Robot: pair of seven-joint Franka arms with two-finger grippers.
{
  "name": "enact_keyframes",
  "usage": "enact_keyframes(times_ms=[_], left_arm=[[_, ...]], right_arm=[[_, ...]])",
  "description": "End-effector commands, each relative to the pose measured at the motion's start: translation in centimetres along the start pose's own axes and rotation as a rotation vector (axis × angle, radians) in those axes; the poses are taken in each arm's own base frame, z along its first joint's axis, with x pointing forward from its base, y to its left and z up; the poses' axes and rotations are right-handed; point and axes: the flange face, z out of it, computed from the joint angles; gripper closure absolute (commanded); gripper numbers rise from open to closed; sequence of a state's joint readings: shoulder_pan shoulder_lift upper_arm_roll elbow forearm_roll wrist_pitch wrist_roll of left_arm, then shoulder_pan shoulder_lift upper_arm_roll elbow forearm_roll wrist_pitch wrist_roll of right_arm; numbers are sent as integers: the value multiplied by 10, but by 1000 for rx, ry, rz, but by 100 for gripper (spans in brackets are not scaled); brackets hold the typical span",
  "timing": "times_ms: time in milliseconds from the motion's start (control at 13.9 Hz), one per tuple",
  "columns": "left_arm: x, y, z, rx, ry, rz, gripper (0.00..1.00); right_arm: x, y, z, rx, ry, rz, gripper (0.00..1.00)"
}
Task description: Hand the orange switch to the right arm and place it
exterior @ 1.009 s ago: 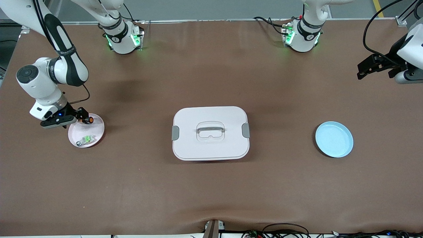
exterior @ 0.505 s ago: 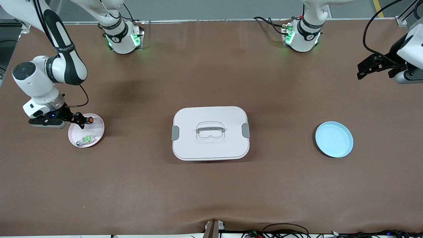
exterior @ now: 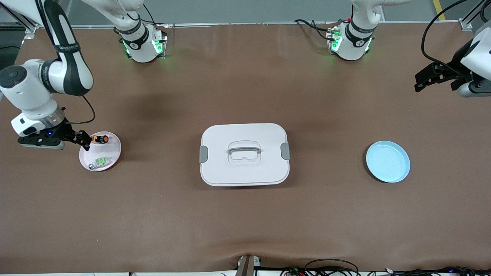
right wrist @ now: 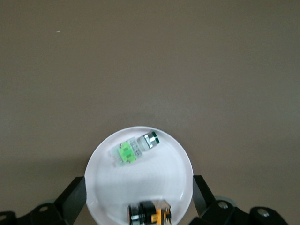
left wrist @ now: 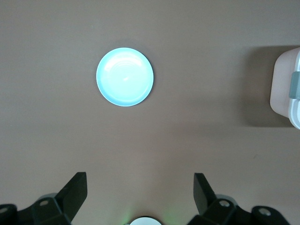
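**Orange switch on the pink plate, both grippers empty**

Orange switch [exterior: 101, 139] lying on its side on the pink plate [exterior: 112, 153], at the plate's edge farthest from the front camera, free of any grip. In the right wrist view, seen at the plate's rim [right wrist: 139, 214] between the two finger silhouettes, not touched by either.

Taking the pink plate as landmark, near to far:

- On the same plate, nearer to the front camera than the switch: a small grey-and-clear part with a green mark [exterior: 99, 162], apart from the switch.
- Up in the air near the plate, toward the right arm's end of the table: right gripper [exterior: 85, 140], fingers spread wide, holding nothing, fingertips well above the switch.
- Well apart from the plate, toward the left arm's end: a white lidded container [exterior: 244, 154] with grey side clips and a recessed handle, lying flat on the brown table [exterior: 245, 214].
- Farther still toward the left arm's end: a light blue plate [exterior: 388, 161], nothing on it.
- Well apart from the pink plate, up in the air over the left arm's end of the table: left gripper [exterior: 422, 81], fingers spread, empty, arm waiting. Left wrist view looking down on the light blue plate [left wrist: 124, 77] and a corner of the container [left wrist: 288, 89].
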State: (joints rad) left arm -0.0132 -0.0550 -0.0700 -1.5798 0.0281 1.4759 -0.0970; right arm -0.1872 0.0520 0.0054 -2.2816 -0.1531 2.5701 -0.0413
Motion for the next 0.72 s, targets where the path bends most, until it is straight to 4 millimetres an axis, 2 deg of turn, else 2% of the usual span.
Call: enact_keyframes(times_ms=[0,144,432,649], left_arm=[[-6,-2,-6,-6,8,20,0],[-6,-3,-6,-7,10,19,0],[-6,-4,-5,-5,8,17,0],[-6,-4,-5,-7,8,17,0]], right_arm=[[16,-14,-66,-5,-99,4,0],[29,-23,-100,29,-161,18,0],[46,-14,-164,30,-165,29,0],[53,-15,-200,54,-172,36,0]])
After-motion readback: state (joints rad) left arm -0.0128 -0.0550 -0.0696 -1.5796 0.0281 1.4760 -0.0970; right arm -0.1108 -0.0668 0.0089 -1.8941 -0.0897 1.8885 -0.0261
